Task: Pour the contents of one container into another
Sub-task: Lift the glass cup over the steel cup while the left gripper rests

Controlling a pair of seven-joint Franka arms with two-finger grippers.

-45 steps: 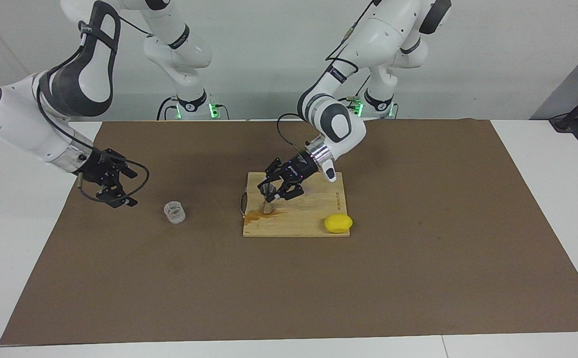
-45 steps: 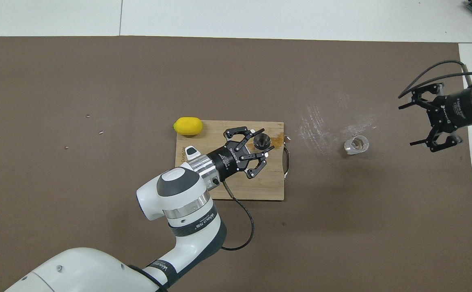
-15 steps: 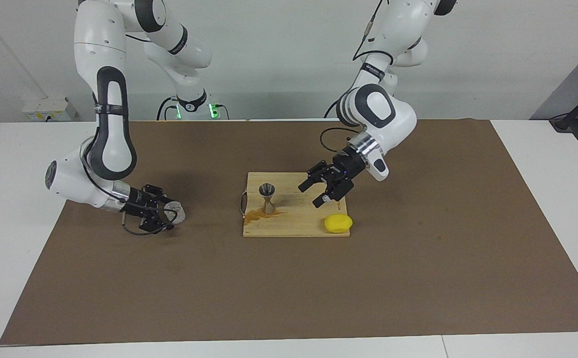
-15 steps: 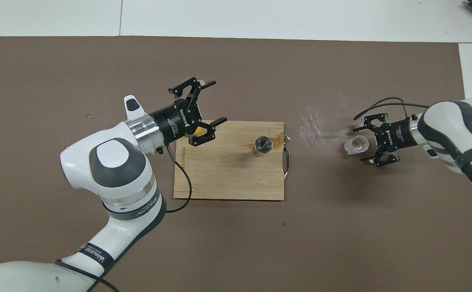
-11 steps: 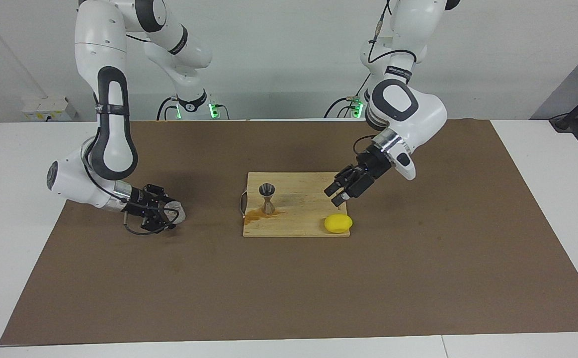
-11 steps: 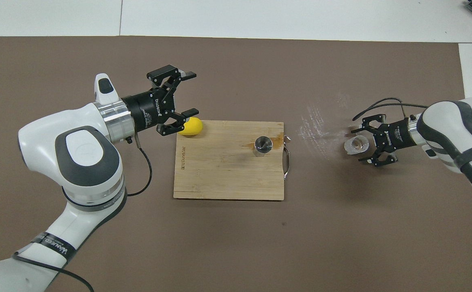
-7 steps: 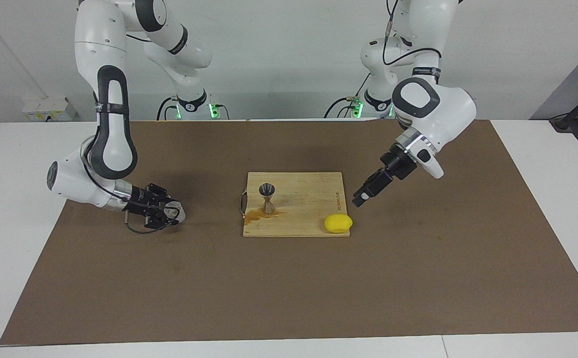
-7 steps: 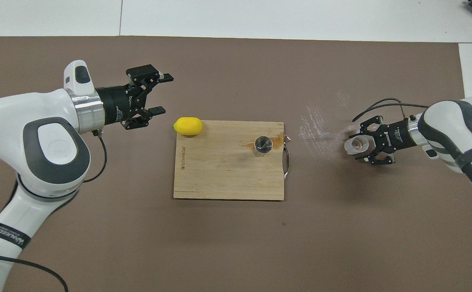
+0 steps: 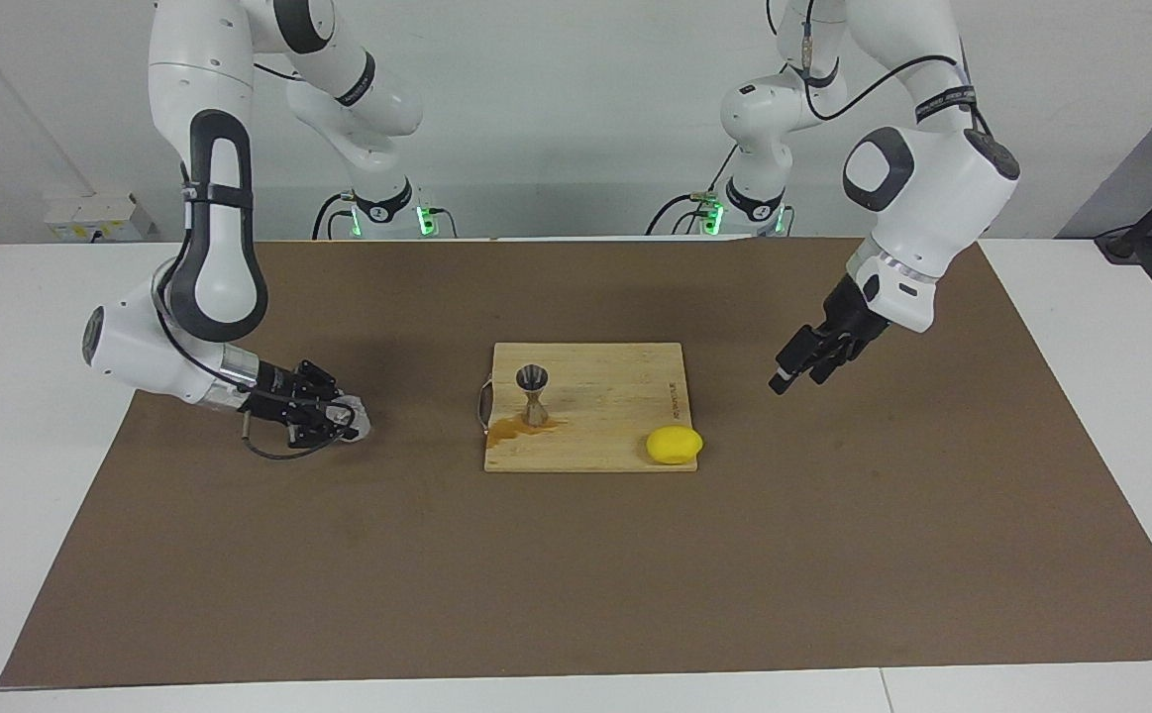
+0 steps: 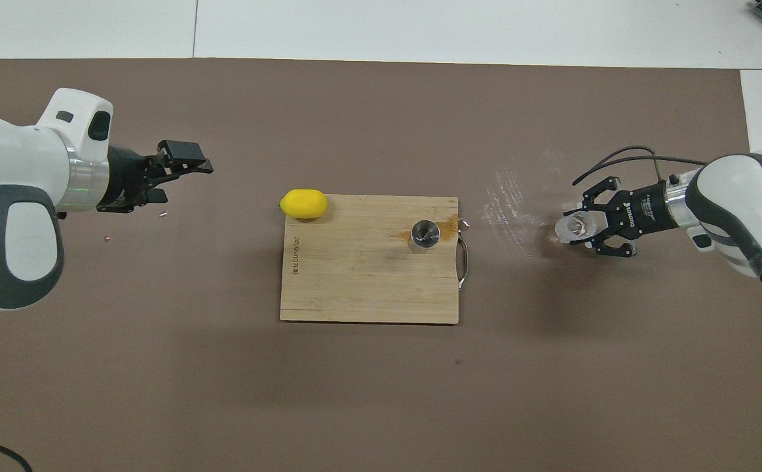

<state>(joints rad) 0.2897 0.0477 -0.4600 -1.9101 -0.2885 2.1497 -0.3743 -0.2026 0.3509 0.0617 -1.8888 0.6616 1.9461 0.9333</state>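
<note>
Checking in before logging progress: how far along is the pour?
Done: the jigger stands upright on the cutting board, and the left hand is clear of it, still drawing back over the mat. In hand: the right hand is shut on the clear cup. Left: carrying it over and pouring.

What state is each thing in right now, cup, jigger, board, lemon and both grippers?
clear cup: on the mat, gripped.
right gripper: jaws shut on the clear cup.
jigger: upright on the cutting board, ungripped.
cutting board: flat on the mat, with a brown stain beside the jigger.
lemon: resting at the board's corner.
left gripper: jaws open, empty, raised over the mat.
</note>
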